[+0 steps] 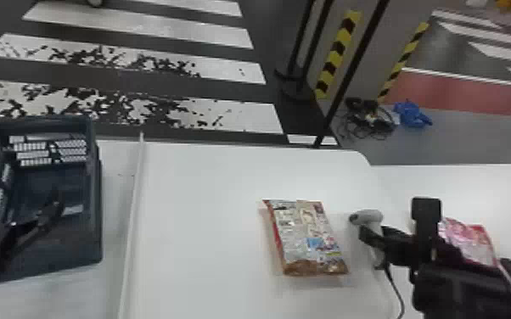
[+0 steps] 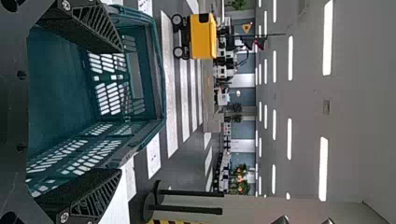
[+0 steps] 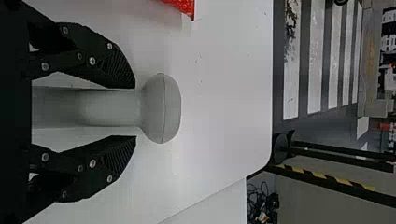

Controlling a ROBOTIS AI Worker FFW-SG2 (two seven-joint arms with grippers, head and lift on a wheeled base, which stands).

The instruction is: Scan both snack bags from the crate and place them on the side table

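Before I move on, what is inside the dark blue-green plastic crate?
Inside the crate, bare floor and slotted walls can be seen. The black left gripper covers part of the interior; what lies behind it cannot be told.

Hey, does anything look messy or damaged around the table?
Nothing looks spilled on the table. On the floor beyond, a tangle of black cables lies loose beside a crumpled blue thing, which looks untidy, and the white stripes are patchy, as if worn.

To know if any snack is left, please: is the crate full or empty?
Empty, as far as visible: the crate has bare floor and walls; one silver-faced bag and one pink bag lie outside.
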